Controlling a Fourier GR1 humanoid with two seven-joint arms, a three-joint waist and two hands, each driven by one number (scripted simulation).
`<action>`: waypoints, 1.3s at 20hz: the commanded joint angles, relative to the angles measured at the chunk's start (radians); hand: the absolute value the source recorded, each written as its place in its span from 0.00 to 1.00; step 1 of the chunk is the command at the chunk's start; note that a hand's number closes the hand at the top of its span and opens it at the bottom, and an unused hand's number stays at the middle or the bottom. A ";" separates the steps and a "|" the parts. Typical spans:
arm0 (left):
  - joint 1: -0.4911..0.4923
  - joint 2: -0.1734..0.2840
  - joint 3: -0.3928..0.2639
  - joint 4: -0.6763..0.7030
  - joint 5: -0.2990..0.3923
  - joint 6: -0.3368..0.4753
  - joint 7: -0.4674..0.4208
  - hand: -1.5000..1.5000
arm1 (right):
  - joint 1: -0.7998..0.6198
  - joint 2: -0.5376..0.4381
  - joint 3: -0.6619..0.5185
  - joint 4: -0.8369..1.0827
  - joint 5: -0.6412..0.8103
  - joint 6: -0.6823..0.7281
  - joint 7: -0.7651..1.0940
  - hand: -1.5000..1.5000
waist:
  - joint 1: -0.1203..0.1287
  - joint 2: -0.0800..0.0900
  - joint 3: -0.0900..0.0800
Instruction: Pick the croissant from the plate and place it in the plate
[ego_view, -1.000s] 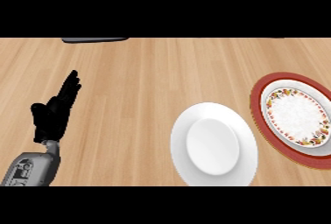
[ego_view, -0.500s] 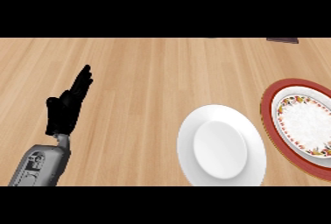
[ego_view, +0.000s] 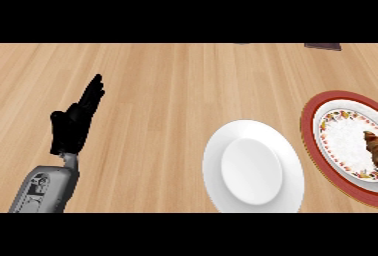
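Overhead, we looked steeply down on a light wooden counter (ego_view: 170, 90). At the left, our left hand (ego_view: 74, 122) rested open, its black fingers straight and pointing toward the far side, on a grey forearm (ego_view: 43, 187) that came in from the near edge. It touched nothing. Our right hand did not show at all. Right of centre, near the near edge, lay a plain white plate (ego_view: 253, 166), bare. Just beside it, further right and partly cut off by the right edge, lay a red-rimmed plate (ego_view: 314, 131) with a patterned border. Over that plate, at the very right edge, showed the croissant (ego_view: 371, 146), brown, only partly in view. Two dark objects (ego_view: 323, 46) showed at the far edge, too cropped for us to identify.
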 joint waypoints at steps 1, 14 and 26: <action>0.067 -0.004 -0.005 -0.039 -0.001 -0.017 -0.035 0.50 | -0.031 0.101 0.067 0.070 0.062 -0.036 0.072 1.00 | 0.003 -0.001 0.000; -0.072 -0.015 0.055 0.063 -0.006 -0.027 0.003 0.50 | -0.129 0.232 0.033 0.333 -0.030 0.085 -0.038 0.00 | -0.006 0.003 0.001; 0.057 -0.003 0.023 -0.067 -0.015 -0.057 0.000 0.50 | -0.221 -0.074 -0.312 0.578 -0.361 0.362 0.093 0.00 | 0.008 0.002 0.002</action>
